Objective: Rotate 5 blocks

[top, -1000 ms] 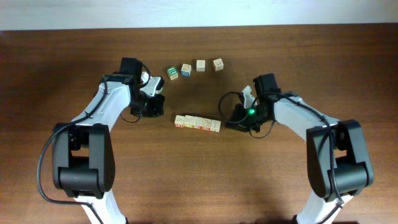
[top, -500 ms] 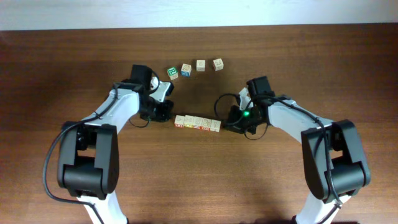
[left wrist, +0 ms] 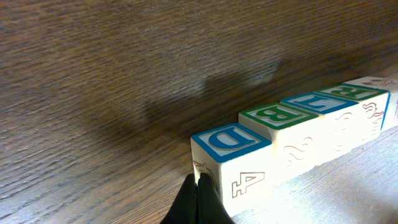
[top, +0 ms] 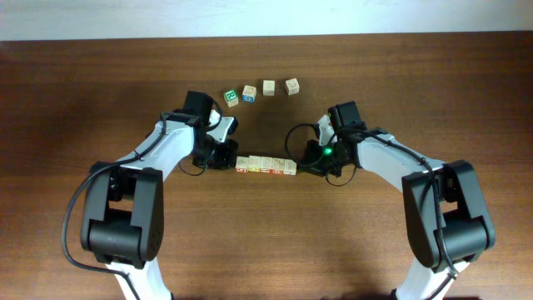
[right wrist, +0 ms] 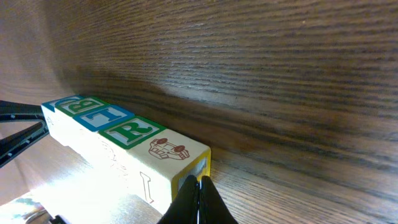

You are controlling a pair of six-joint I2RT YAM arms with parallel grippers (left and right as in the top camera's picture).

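Because the blocks (top: 265, 165) are light, rigid and merely butted together, lying robot-side of the loose cubes (top: 260, 90), end pressure should turn them: left gripper (top: 228, 158) and right gripper (top: 301, 166), jaws pressed together, touch opposite ends.

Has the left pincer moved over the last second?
Yes. The left pincer has closed in on the joined row of blocks, which stayed put, and now meets its end.

We are looking at a brown wooden table (top: 266, 250). Near its far edge four loose cubes are sitting in a slightly curved row, each apart from its neighbour: a green cube (top: 231, 97), a blue-sided cube (top: 249, 92), a plain cube (top: 269, 87) and a rightmost cube (top: 291, 85).
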